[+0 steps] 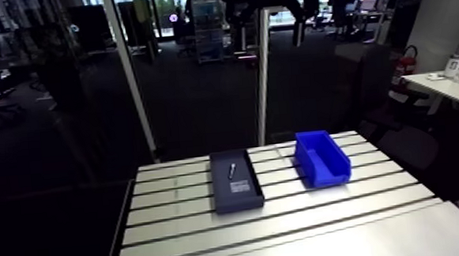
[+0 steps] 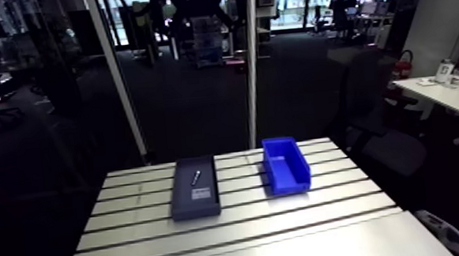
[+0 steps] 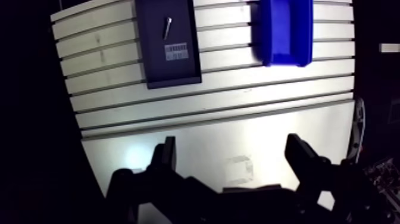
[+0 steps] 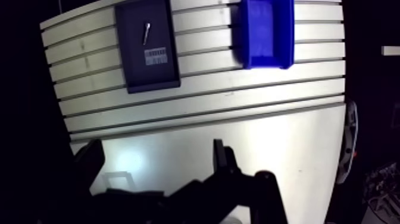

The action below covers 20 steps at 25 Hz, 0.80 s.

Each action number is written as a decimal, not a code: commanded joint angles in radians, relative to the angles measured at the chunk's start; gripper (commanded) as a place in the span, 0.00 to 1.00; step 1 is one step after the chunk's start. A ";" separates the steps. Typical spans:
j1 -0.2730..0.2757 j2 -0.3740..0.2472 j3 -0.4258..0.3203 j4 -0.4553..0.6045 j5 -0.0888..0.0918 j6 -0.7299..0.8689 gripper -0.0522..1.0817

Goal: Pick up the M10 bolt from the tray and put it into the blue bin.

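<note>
In the arm view, the slotted aluminium table [image 1: 288, 219] runs from its dark left edge across to the right, with open slats along that left side; next comes the dark, flat rectangular tray [image 1: 225, 201], its far end close to the table's far edge; the small silvery M10 bolt [image 1: 232, 170] lies in the tray's far half, slightly tilted and apart from the walls, with a white label [image 1: 239, 187] on the nearer side of it; a strip of open slats separates the tray from the blue plastic bin [image 1: 330, 175], which stands near the right edge; in the wrist view the two-fingered black gripper [image 3: 235, 156] hangs over the smooth near plate, well apart from both, fingers spread wide and gripping nothing.
</note>
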 commanded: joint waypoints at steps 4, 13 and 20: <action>0.000 0.002 -0.038 0.021 0.034 0.038 0.06; 0.000 0.002 -0.031 0.021 0.035 0.040 0.06; 0.000 0.000 -0.029 0.018 0.038 0.041 0.06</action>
